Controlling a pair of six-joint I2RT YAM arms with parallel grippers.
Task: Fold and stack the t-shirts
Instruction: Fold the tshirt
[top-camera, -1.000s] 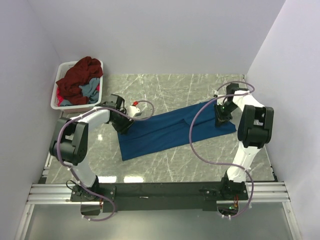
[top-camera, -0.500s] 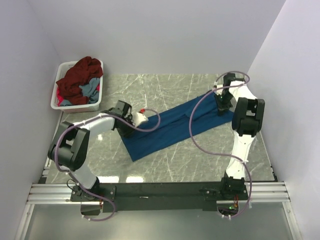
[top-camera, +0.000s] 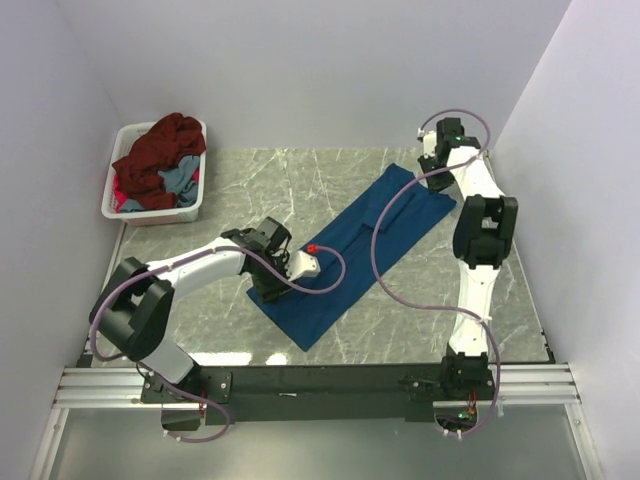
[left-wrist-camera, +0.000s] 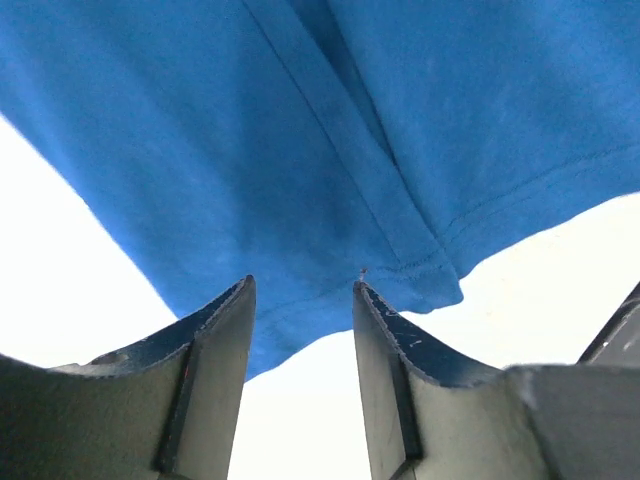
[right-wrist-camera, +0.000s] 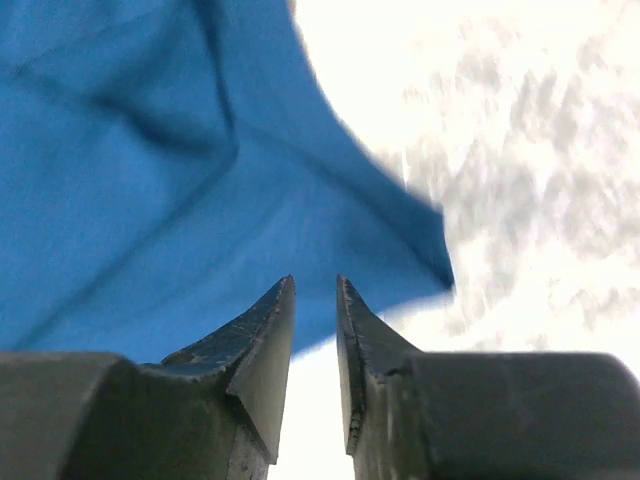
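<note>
A deep blue t-shirt (top-camera: 350, 255) lies flat on the marble table, running diagonally from near centre to far right. My left gripper (top-camera: 263, 288) is low at the shirt's near left edge. In the left wrist view this gripper (left-wrist-camera: 303, 285) is open, with the hemmed blue corner (left-wrist-camera: 420, 270) just past its tips and nothing between them. My right gripper (top-camera: 428, 165) is at the shirt's far corner. Its jaws (right-wrist-camera: 315, 280) stand slightly open over the blue cloth (right-wrist-camera: 150, 200), gripping nothing. A dark maroon t-shirt (top-camera: 155, 155) and a grey-blue one (top-camera: 178, 180) are heaped in the basket.
The white plastic basket (top-camera: 150, 212) stands at the far left of the table, against the wall. Walls close in the table on the left, back and right. The arms' cables loop over the blue shirt.
The blue shirt has swung from lying almost across the table to a steep diagonal. My left gripper moved nearer and rightward, my right gripper went farther back, and its jaws have parted.
</note>
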